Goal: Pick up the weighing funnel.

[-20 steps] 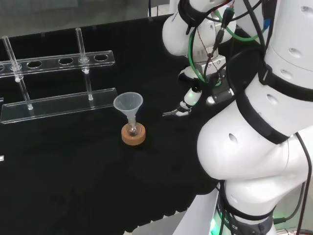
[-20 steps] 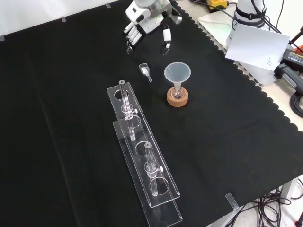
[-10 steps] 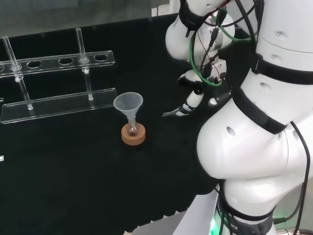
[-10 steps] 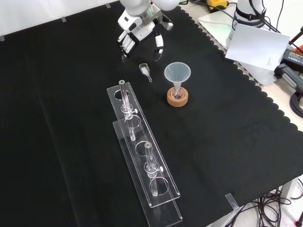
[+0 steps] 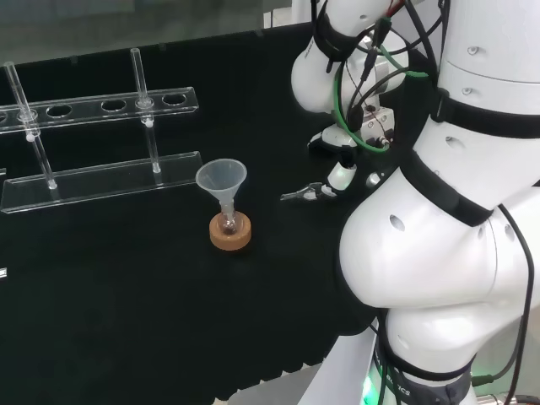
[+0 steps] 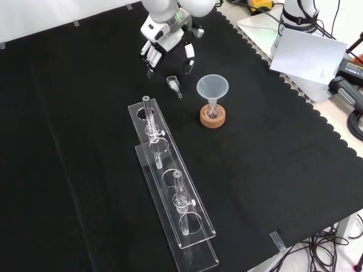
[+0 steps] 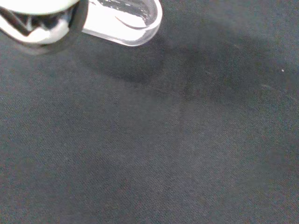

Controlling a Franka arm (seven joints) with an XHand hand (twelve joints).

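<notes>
black scallop-edged cloth (image 6: 272, 170) over the bench, white arm (image 5: 439, 253), clear tube rack (image 6: 170, 198), white sheet (image 6: 309, 54) beyond the cloth's edge, hand (image 6: 164, 41) unclenched and empty, funnel (image 6: 212, 88) on cork ring (image 6: 212, 118), weighing funnel (image 6: 173, 84) flat on the cloth just beside the hand's fingertips

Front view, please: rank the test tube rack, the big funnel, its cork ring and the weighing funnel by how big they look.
Largest to smallest:
1. test tube rack, by far
2. funnel
3. cork ring, only slightly narrower than the funnel's mouth
4. weighing funnel
</notes>
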